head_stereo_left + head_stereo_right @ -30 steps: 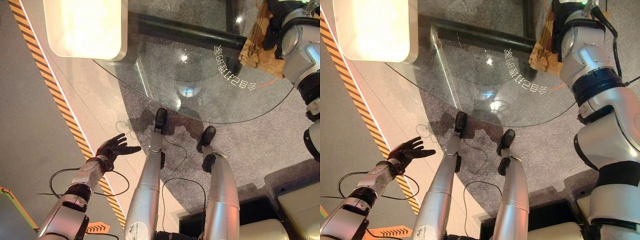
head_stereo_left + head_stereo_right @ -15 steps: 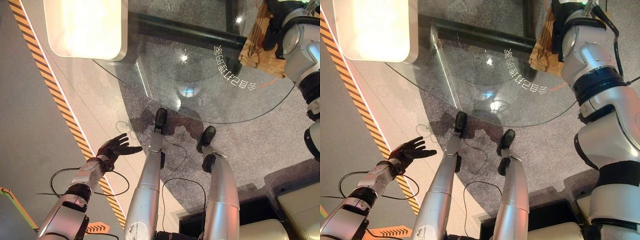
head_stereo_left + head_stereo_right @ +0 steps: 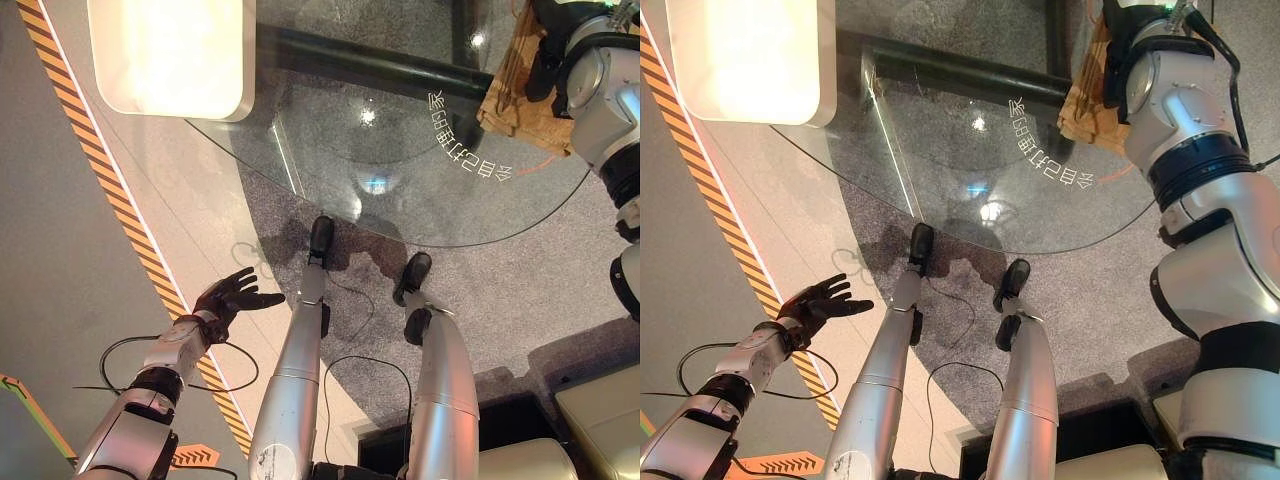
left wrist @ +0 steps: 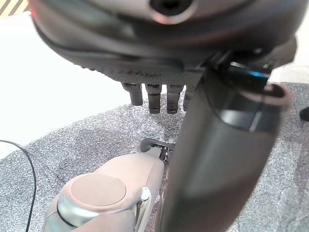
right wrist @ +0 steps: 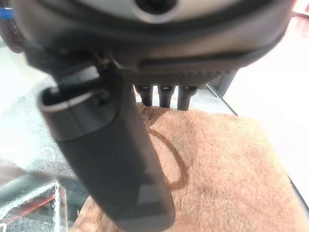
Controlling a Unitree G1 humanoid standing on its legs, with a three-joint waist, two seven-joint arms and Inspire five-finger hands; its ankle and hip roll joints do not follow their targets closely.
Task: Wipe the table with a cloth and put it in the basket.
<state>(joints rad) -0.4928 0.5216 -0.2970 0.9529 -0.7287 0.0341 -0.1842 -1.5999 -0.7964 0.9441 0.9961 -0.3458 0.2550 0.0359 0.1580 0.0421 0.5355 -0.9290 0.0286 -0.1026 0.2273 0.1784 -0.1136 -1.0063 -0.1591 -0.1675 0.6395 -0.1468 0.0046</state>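
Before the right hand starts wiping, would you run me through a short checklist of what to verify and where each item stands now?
1. Cloth on the table: ok. The brown cloth lies flat on the glass table near its far right edge.
2. Right hand over the cloth: ok. The right hand hangs above it, fingers pointing down at it.
3. Contact with the cloth: cannot tell; the fingertips are close, but touching is not clear.
4. Cloth gripped: not ok; nothing is curled round it.
5. Left hand out of the way: ok. The left hand is open, low beside the table.
6. Basket located: cannot tell.
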